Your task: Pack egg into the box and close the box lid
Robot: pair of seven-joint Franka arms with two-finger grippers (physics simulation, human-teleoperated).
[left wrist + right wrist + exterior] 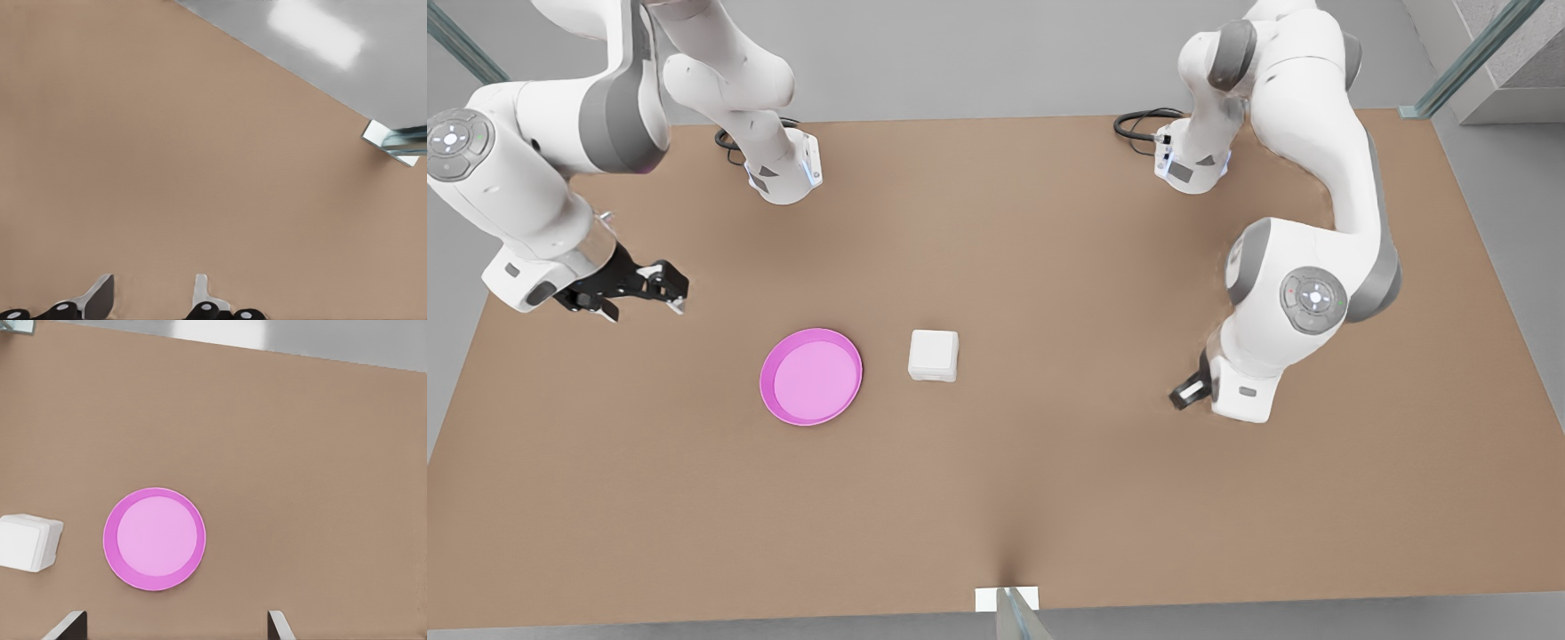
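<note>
since the lid (934,349) already looks flat on the box (932,374), i judge the step in hand is to finish the closing cleanly: if a press is needed, it should land square on the middle of the lid, and both arms should pull away high so nothing nudges the box. from the front, the box sits on the counter (1049,498) just beside the pink plate (811,377), on the front view's right; whether the egg is inside i cannot tell. the right pincer (671,292) hangs at the front view's left, well apart from the plate, forearm slanted down; the left pincer (1187,393) is tucked low under its bent arm at the front view's right. from the left wrist, its fingers stand apart, released, over bare counter. from the right wrist, that pincer is spread wide and holds nothing, aimed over plate and box.
</note>
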